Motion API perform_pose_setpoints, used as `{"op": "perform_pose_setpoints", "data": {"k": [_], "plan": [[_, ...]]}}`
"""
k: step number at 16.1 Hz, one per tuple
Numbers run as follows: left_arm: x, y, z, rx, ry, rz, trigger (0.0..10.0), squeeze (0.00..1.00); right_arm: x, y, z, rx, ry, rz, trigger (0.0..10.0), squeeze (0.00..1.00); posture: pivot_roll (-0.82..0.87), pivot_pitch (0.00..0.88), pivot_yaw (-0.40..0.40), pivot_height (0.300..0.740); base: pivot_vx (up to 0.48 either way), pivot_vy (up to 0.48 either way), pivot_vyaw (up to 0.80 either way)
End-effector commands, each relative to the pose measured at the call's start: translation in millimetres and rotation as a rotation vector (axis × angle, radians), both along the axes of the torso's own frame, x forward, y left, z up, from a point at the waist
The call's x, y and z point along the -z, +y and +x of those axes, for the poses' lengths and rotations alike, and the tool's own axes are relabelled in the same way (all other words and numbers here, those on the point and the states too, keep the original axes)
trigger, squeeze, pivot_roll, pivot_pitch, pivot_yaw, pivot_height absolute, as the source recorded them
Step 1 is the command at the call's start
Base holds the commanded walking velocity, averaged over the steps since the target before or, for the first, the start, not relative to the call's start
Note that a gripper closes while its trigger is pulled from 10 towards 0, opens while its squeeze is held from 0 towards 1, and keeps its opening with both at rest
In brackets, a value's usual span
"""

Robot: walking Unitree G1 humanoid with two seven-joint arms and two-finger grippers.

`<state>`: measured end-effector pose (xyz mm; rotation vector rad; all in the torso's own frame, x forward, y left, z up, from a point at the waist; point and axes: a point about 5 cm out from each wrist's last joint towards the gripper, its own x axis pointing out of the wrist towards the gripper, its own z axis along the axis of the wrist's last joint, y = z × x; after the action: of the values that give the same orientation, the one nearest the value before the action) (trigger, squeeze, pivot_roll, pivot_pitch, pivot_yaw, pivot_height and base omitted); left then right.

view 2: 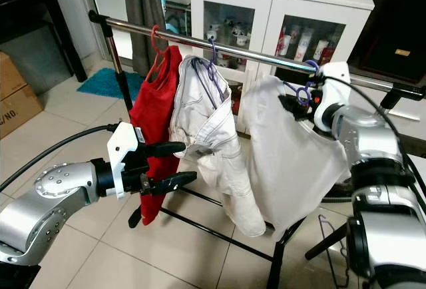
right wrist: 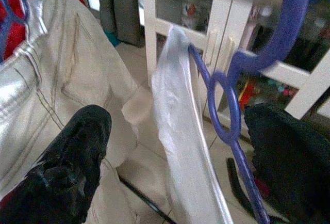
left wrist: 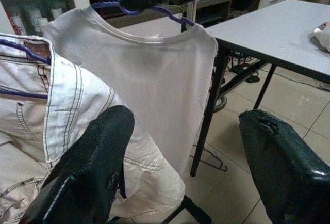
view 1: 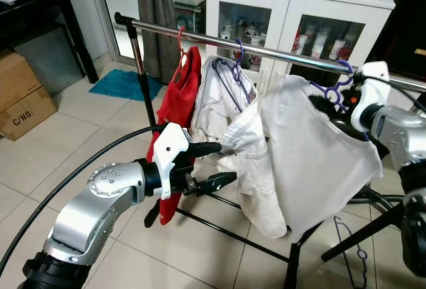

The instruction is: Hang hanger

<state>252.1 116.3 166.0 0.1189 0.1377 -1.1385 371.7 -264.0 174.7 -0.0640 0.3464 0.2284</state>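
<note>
A purple hanger (view 1: pixel 339 79) carries a white T-shirt (view 1: pixel 313 156), and its hook sits at the metal rail (view 1: pixel 279 52) of the clothes rack. My right gripper (view 1: pixel 331 114) is at the hanger's neck. In the right wrist view its fingers stand wide apart, open, on either side of the purple hanger (right wrist: pixel 229 105). Left of the shirt hang white jeans (view 1: pixel 246 142) on another purple hanger, then a red garment (view 1: pixel 180 96) on a red one. My left gripper (view 1: pixel 226 162) is open, its tips just beside the jeans (left wrist: pixel 62 95) and holding nothing.
Behind the rack stands a white glass-door cabinet (view 1: pixel 299 9). A spare purple hanger (view 1: pixel 353 242) lies on the tiles by the rack's black legs. A cardboard box (view 1: pixel 20 96) and a blue mat (view 1: pixel 123 82) are to the left; a grey table (left wrist: pixel 273 28) stands beyond the rack.
</note>
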Motion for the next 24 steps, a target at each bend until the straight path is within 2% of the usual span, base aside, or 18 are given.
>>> {"op": "perform_pose_setpoints", "data": {"k": [1, 4, 5, 6, 7, 11, 24], "plan": [[-2.3, -1.3, 1.6, 0.017, -0.003, 0.006, 10.0, 0.00, -0.8, -1.1, 2.8, 0.009, 0.010, -0.012, 10.0, 0.00, 0.08, 0.000, 0.012, 0.740, 0.000, 0.000, 0.00], [-1.8, -0.7, 0.4, 0.024, 0.000, 0.009, 10.0, 0.00, 0.8, -0.5, 6.3, -0.006, 0.019, 0.026, 10.0, 0.00, 0.08, 0.000, 0.012, 0.740, 0.000, 0.000, 0.00], [-1.8, -0.6, 0.3, 0.025, 0.001, 0.008, 10.0, 0.00, -2.8, 1.8, 7.8, -0.029, -0.005, 0.071, 10.0, 0.00, 0.08, 0.000, 0.011, 0.740, 0.000, 0.000, 0.00], [-1.7, -0.5, 0.5, 0.026, 0.002, 0.009, 10.0, 0.00, -5.2, 3.6, 8.9, -0.054, -0.012, 0.110, 3.1, 0.00, 0.08, 0.000, 0.010, 0.740, 0.000, 0.000, 0.00], [-1.6, -0.5, 0.6, 0.027, 0.002, 0.009, 10.0, 0.00, -4.2, 3.3, 8.8, -0.063, 0.001, 0.102, 0.0, 0.00, 0.08, 0.000, 0.010, 0.740, 0.000, 0.000, 0.00], [-1.2, -2.1, 1.0, 0.034, 0.001, 0.009, 10.0, 0.00, 0.7, 4.5, 8.5, -0.073, 0.059, 0.094, 0.0, 0.00, 0.08, 0.000, 0.011, 0.740, 0.000, 0.000, 0.00], [-1.4, -2.6, 1.8, 0.026, -0.012, 0.011, 10.0, 0.00, -1.7, 9.1, 12.7, -0.061, 0.054, 0.113, 0.0, 0.00, 0.09, 0.000, -0.003, 0.740, 0.000, 0.000, 0.00]]}}
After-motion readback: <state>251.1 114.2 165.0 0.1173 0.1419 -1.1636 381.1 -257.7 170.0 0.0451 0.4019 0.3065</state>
